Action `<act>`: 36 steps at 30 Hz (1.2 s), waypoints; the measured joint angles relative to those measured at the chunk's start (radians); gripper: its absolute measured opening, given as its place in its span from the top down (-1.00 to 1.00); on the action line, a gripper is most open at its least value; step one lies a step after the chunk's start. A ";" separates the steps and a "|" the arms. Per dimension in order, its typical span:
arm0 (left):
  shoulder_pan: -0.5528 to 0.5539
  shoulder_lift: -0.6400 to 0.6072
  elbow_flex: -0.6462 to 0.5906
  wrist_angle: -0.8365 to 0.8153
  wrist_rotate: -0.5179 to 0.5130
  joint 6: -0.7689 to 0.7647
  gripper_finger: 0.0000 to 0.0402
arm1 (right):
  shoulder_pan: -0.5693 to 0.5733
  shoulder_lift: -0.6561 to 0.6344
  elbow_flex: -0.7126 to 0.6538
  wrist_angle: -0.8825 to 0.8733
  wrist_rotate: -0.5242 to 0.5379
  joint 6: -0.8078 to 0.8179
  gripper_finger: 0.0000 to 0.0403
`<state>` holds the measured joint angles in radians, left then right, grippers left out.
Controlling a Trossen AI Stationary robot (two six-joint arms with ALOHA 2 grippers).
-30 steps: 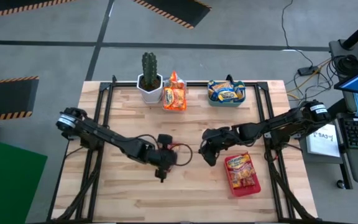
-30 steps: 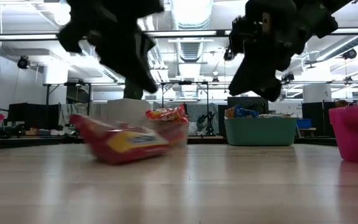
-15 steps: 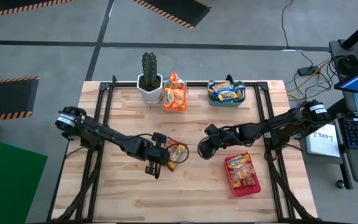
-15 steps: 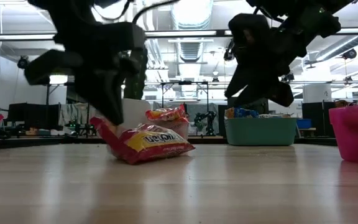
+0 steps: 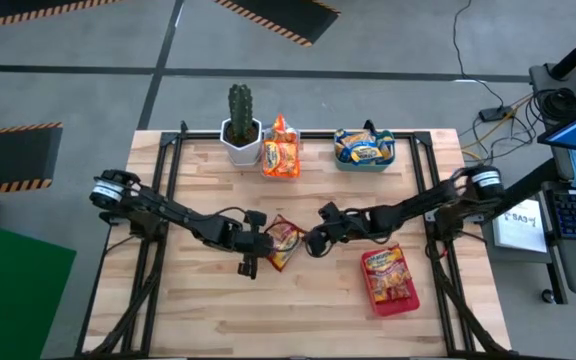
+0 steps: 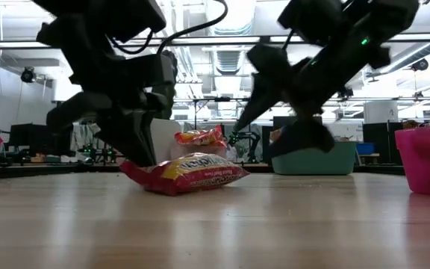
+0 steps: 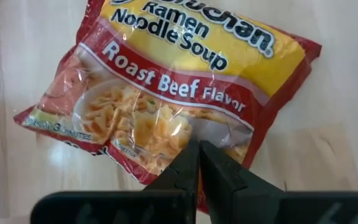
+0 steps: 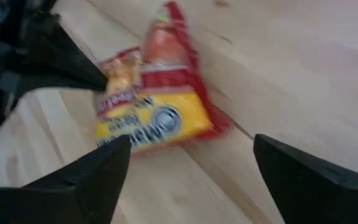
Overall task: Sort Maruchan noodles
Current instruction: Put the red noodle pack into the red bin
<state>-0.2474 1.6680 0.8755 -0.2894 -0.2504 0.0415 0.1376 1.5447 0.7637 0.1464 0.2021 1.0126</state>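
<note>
Now right gripper (image 5: 315, 241) nearer packet (image 5: 283, 242)

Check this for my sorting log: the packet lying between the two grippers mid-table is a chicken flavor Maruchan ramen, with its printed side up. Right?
Not quite: the packet reads "Roast Beef Flavor", not chicken, as the left wrist view shows. The rest holds: it lies printed side up, mid-table between the left gripper and the right gripper.
</note>
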 joint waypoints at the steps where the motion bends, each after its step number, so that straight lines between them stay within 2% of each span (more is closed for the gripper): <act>1: 0.002 0.000 -0.013 0.026 0.000 -0.002 1.00 | -0.005 0.026 0.005 0.034 0.000 0.000 -0.67; 5: 0.003 -0.001 -0.049 0.096 -0.001 -0.013 1.00 | -0.032 0.119 0.035 0.081 -0.015 0.001 -0.76; 12: 0.007 -0.001 -0.081 0.158 0.000 -0.030 1.00 | -0.076 0.234 0.119 0.088 -0.096 -0.063 -0.77; 20: 0.008 -0.001 -0.093 0.176 0.000 -0.051 1.00 | -0.079 0.287 0.242 0.085 -0.207 -0.156 -0.77; 25: 0.007 -0.001 -0.093 0.182 -0.001 -0.052 1.00 | -0.079 0.316 0.300 0.095 -0.217 -0.159 -0.75; 31: 0.007 0.000 -0.093 0.184 -0.001 -0.055 1.00 | -0.079 0.336 0.337 0.099 -0.211 -0.150 -0.57; 36: 0.007 0.000 -0.093 0.186 -0.001 -0.055 1.00 | -0.079 0.342 0.341 0.097 -0.215 -0.110 -0.19</act>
<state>-0.2401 1.6676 0.7826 -0.1031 -0.2512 -0.0139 0.0582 1.8870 1.1051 0.2433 -0.0127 0.9028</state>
